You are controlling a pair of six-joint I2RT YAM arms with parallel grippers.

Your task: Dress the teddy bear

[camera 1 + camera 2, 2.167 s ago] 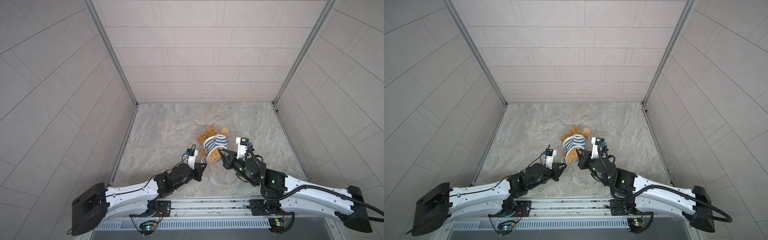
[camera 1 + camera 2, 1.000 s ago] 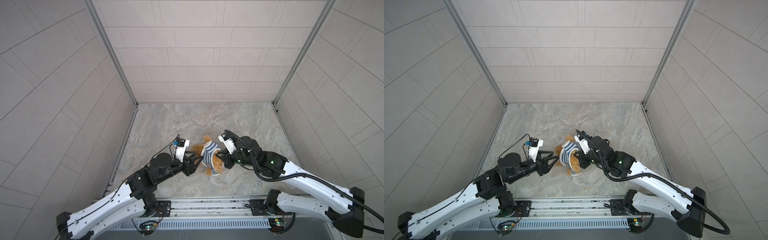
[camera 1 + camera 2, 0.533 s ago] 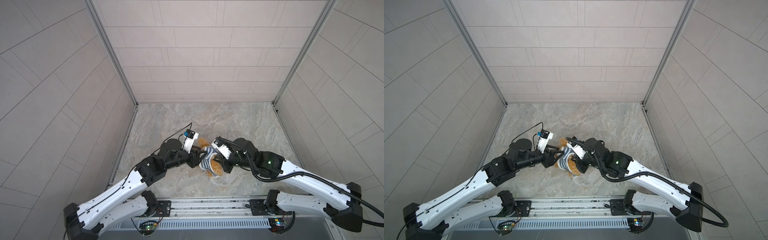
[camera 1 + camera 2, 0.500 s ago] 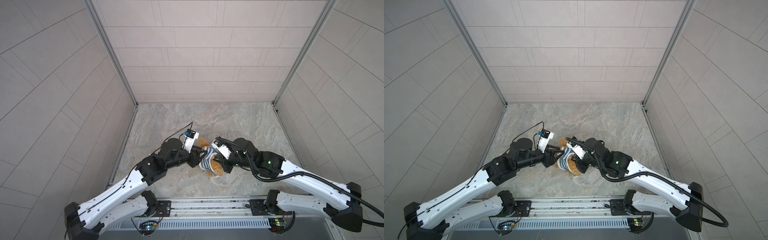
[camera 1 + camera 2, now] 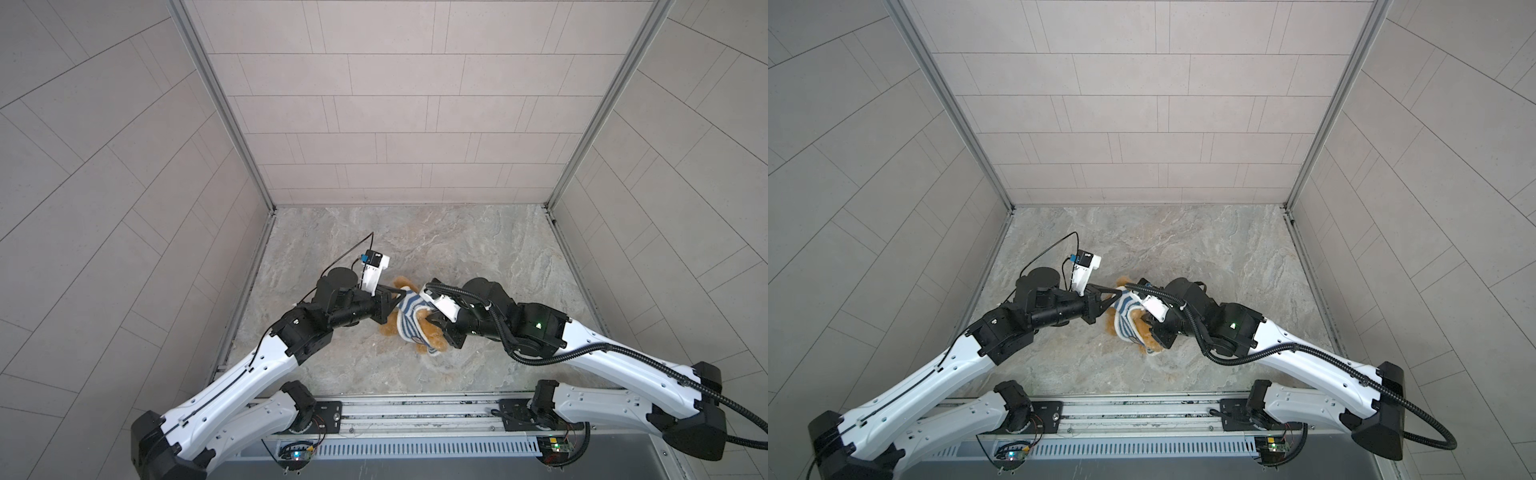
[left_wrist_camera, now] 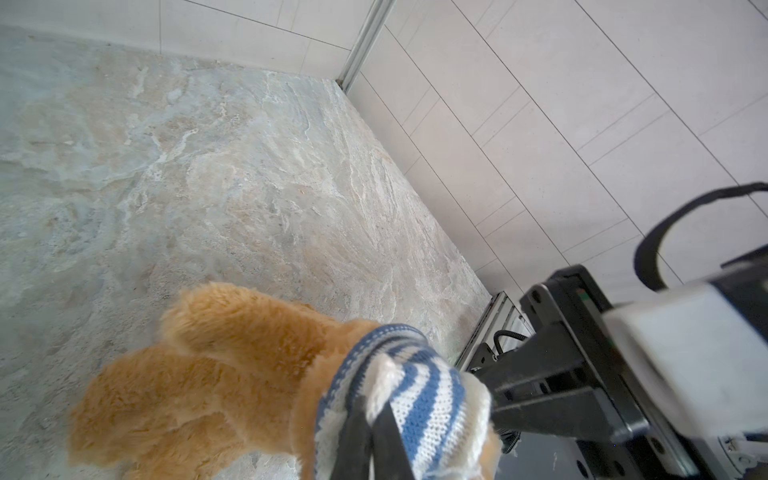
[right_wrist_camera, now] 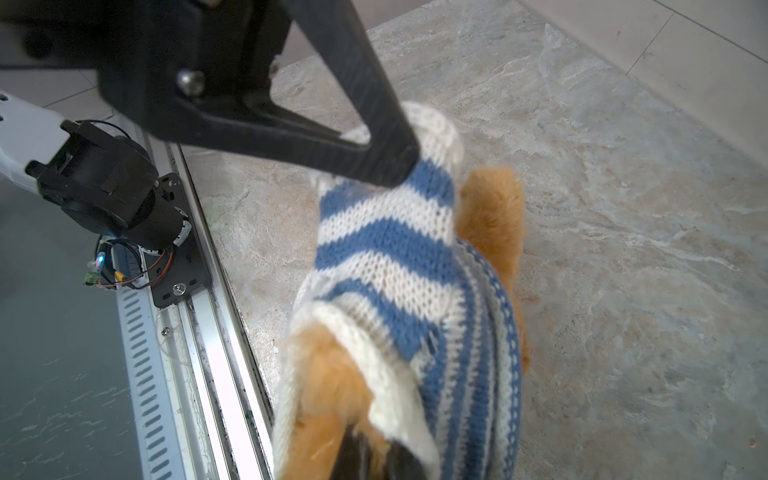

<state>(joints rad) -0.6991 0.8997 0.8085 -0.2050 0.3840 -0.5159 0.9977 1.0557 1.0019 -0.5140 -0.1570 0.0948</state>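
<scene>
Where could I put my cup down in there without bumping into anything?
The tabletop lies bare between the teddy bear and the back wall, and in a narrower strip between bear and front rail. The middle is crowded: left gripper and right gripper are shut on the bear and its striped sweater.

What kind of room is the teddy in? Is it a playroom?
Probably a robot test booth, not a playroom: pale grey tiled walls box in a marbled stone-look tabletop, and two white-and-black robot arms on a metal rail are handling the fluffy golden-brown teddy bear and its blue-and-white striped knitted shirt.
</scene>
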